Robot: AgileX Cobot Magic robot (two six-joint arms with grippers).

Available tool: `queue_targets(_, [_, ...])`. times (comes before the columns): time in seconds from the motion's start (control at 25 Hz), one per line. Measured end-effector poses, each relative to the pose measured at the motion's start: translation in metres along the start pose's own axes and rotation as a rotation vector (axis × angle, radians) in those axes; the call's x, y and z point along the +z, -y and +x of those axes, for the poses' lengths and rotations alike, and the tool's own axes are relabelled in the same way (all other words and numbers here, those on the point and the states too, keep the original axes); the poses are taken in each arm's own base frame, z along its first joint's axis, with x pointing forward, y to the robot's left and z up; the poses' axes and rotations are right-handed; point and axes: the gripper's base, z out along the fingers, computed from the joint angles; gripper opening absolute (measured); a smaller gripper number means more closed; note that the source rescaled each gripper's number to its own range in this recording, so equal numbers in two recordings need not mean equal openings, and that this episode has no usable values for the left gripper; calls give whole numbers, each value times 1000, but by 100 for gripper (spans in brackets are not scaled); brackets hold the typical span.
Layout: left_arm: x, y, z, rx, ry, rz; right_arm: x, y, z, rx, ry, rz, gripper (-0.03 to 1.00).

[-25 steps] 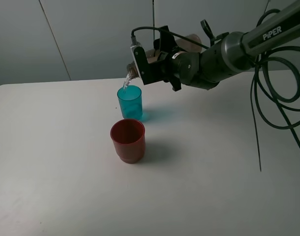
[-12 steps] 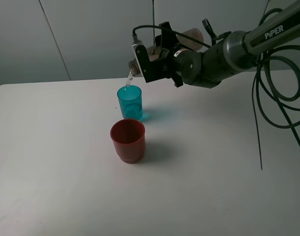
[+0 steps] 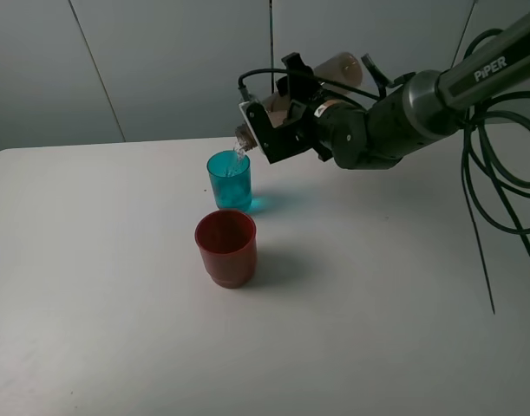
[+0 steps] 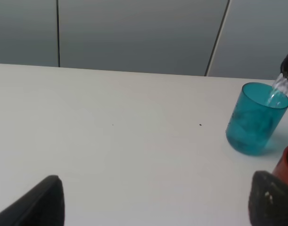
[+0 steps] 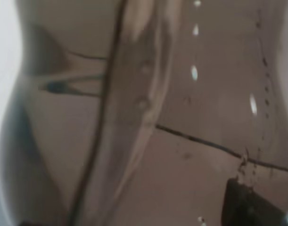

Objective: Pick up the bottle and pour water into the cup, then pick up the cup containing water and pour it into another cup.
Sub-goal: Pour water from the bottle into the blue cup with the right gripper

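Since the earlier frame, your right arm (image 3: pixel 395 117) had shifted slightly rightward and lower, which brought the bottle's mouth down close to the teal cup's rim and lifted the bottle's base higher.

Items are listed from largest to smallest, except your left gripper, which comes last.

(a) The white table (image 3: pixel 91 295) carried both cups.

(b) Your right arm reached in from the right of the high view, with black cables (image 3: pixel 507 173) looping behind it.

(c) Your right gripper (image 3: pixel 278 130) was clamped around the bottle (image 3: pixel 341 64). The bottle lay tipped past level, with its base up and to the right and its threaded neck down and to the left. In the right wrist view the smoky bottle wall (image 5: pixel 144 113) filled the picture, dotted with droplets.

(d) The red cup (image 3: pixel 225 247) stood upright on the table, on the camera side of the teal cup. The left wrist view showed only its edge (image 4: pixel 287 162), with a small gap between the two cups.

(e) The teal cup (image 3: pixel 228 180) stood upright directly below the bottle's mouth (image 4: pixel 254 120).

(f) A thin stream of water (image 4: pixel 280 87) fell from the mouth into the teal cup; how full the cup was could not be told.

(g) Your left gripper (image 4: pixel 158 207) sat over the table, well apart from the cups. Its dark fingertips (image 4: pixel 45 202) were spread wide and held nothing
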Motion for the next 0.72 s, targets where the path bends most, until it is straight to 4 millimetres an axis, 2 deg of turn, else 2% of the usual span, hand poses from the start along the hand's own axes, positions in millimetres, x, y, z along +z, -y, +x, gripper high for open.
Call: queue_targets(0.72, [0,0,0,0,0,0,1,5,0,-20,-1,37,2])
